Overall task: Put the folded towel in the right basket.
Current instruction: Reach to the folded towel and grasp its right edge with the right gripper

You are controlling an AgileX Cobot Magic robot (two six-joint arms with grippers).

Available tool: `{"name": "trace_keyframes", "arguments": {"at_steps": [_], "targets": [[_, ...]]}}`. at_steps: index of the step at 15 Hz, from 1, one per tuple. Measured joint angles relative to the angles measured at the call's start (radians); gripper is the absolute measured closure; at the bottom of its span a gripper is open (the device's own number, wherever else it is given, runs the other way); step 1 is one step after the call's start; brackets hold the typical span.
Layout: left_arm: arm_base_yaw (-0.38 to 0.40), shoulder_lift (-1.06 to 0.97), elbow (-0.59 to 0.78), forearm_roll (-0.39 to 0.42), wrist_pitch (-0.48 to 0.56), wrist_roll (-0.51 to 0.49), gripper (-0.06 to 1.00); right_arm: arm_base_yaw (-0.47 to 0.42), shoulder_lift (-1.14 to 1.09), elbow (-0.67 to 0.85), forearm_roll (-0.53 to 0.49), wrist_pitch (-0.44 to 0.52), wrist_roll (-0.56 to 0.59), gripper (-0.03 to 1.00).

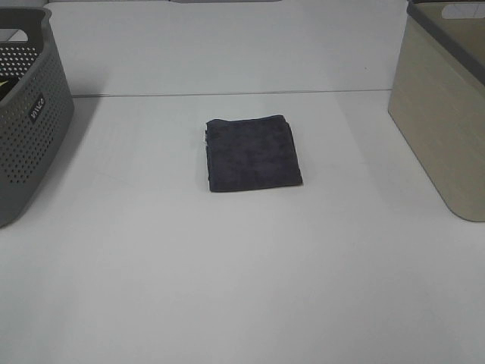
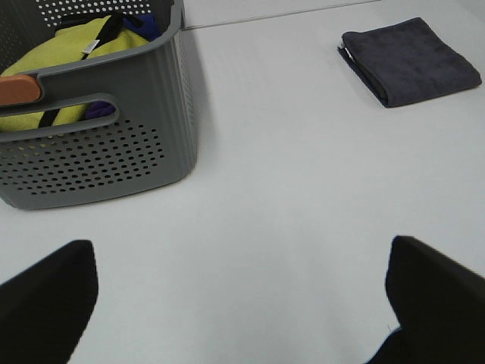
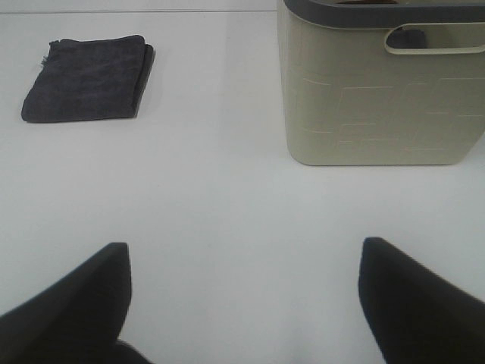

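A dark grey folded towel lies flat in the middle of the white table. It also shows in the left wrist view and the right wrist view. The beige right basket stands at the right edge, also seen in the right wrist view. Neither arm shows in the exterior high view. My left gripper is open and empty, well short of the towel. My right gripper is open and empty, between towel and basket, well back from both.
A grey perforated basket stands at the left edge; the left wrist view shows yellow and dark cloths inside it. A seam runs across the table behind the towel.
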Motion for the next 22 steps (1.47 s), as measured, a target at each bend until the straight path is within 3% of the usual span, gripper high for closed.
{"name": "trace_keyframes", "arguments": {"at_steps": [22], "targets": [[0.0,0.0,0.0,0.0,0.0,0.0,-0.04,0.0,0.0,0.0,0.0,0.0,0.0,0.19]]}}
